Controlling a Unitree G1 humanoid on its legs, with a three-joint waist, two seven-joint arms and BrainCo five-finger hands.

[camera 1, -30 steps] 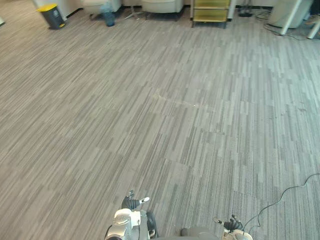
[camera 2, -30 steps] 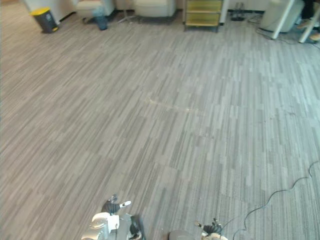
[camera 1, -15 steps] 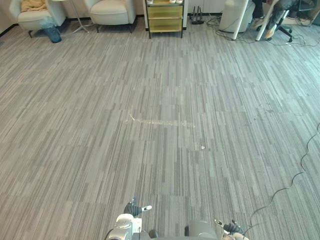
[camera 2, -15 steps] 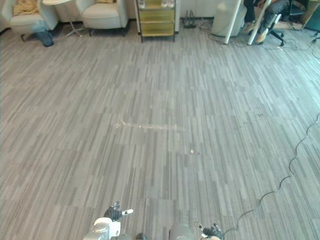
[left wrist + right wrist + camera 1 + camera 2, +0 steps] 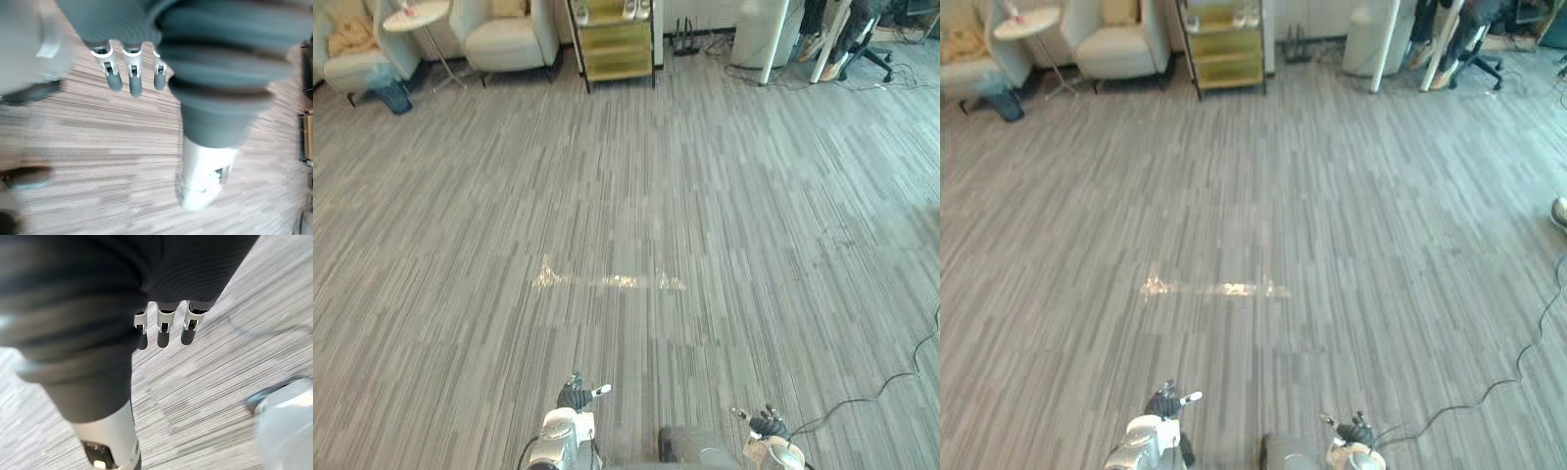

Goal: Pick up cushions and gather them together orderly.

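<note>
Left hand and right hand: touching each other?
Apart. The left eye view shows the left hand and the right hand low in the picture, with a wide stretch of bare carpet between them.

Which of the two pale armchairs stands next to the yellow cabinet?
The armchair between the round side table and the cabinet; the other armchair stands beyond the table.

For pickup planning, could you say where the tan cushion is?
The tan cushion is on the white armchair, top left in both eye views, between round table and yellow cabinet.
</note>
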